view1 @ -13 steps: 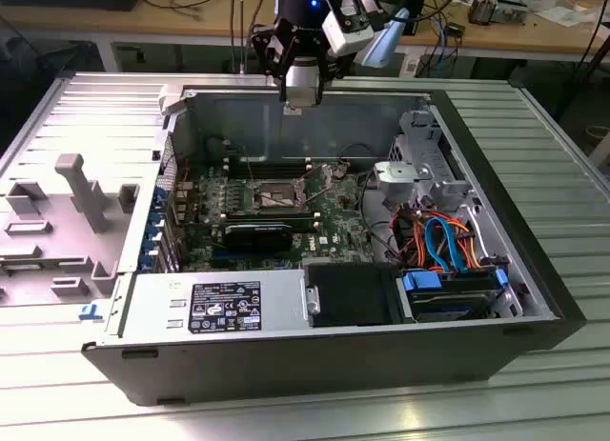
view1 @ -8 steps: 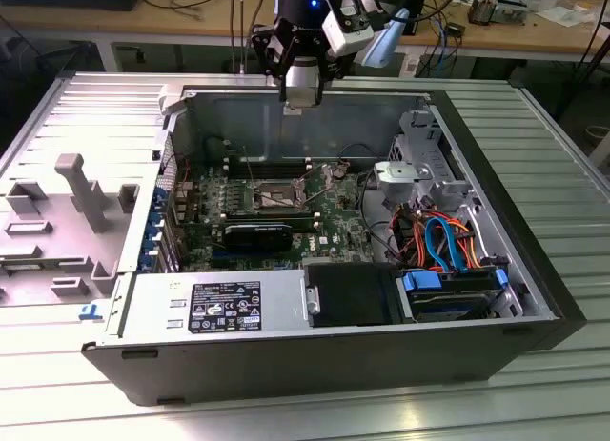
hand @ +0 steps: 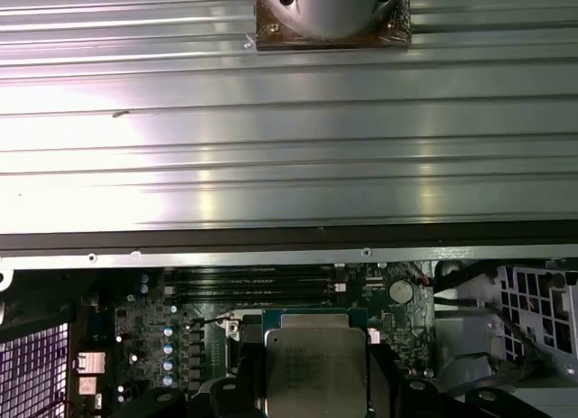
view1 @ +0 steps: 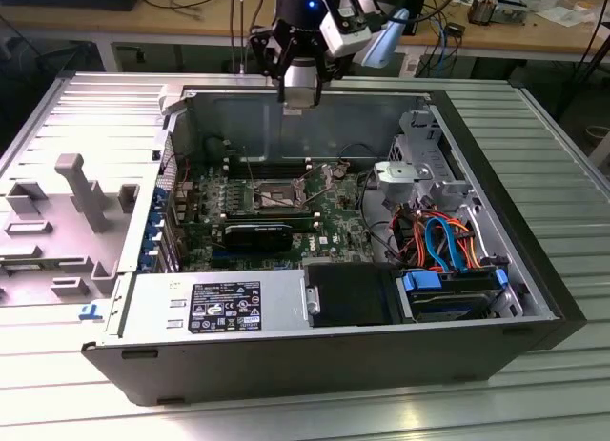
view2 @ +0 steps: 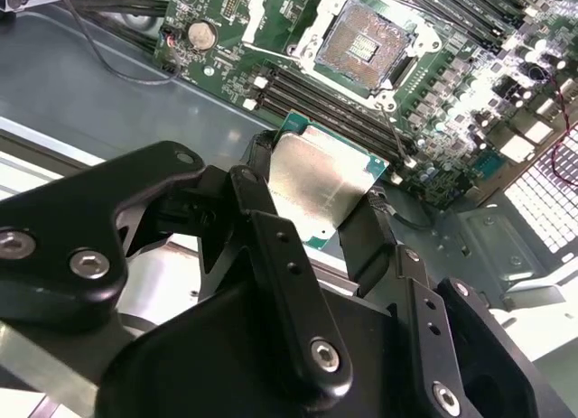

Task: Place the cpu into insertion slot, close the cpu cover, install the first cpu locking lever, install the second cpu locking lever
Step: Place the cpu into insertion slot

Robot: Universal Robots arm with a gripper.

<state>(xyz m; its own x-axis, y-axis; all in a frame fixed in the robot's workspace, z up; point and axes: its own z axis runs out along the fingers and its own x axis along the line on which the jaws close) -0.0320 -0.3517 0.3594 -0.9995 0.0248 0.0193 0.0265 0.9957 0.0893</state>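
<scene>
High over the open case (view1: 334,117), gripper (view2: 316,199) is pinching the cpu (view2: 318,174) by opposite edges, well apart from the bare insertion slot (view2: 361,41). Any tilt or misrotation is likely risking slot damage.

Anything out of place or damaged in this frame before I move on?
Nothing stands out. The cpu sits flat and square between the jaws of the gripper, and the insertion slot lies open and empty, with no visible damage.

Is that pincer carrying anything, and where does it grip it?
Yes. The pincer holds the cpu, a flat silver chip, clamped by two opposite side edges.
</scene>
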